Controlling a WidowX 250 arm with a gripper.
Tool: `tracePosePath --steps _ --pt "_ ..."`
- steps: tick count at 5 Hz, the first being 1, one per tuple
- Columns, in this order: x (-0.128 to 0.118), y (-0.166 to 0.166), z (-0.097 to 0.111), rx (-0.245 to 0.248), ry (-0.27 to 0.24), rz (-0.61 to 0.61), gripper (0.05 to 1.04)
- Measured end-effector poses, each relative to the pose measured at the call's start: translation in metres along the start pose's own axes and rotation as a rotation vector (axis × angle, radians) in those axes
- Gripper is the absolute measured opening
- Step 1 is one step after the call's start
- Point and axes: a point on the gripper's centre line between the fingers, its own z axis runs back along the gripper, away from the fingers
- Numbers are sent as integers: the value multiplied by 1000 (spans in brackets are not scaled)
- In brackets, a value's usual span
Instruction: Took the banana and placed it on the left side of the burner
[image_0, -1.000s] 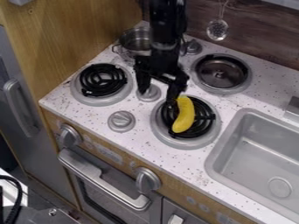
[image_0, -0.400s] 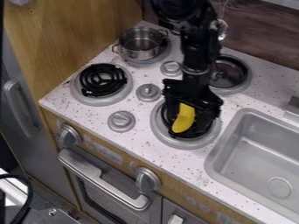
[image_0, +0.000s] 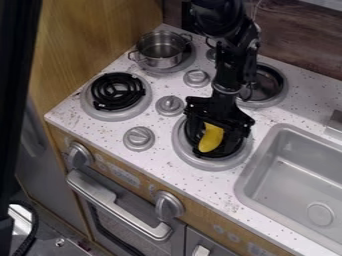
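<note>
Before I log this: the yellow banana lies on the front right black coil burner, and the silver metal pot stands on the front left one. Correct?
Not the pot: the camera view shows it on the back left burner. The banana part holds.

Countertop (image_0: 214, 181): we look down on it at a slant, from above its front.
Back wall (image_0: 300, 42): we face it obliquely.
Burners (image_0: 118, 91): we sit near enough to frame all four.
Sink (image_0: 256, 156): our right edge crops it.
</note>
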Motion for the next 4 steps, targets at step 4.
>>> tracePosePath --steps 4 --pt "24 20 -7 10 -7 -27 563"
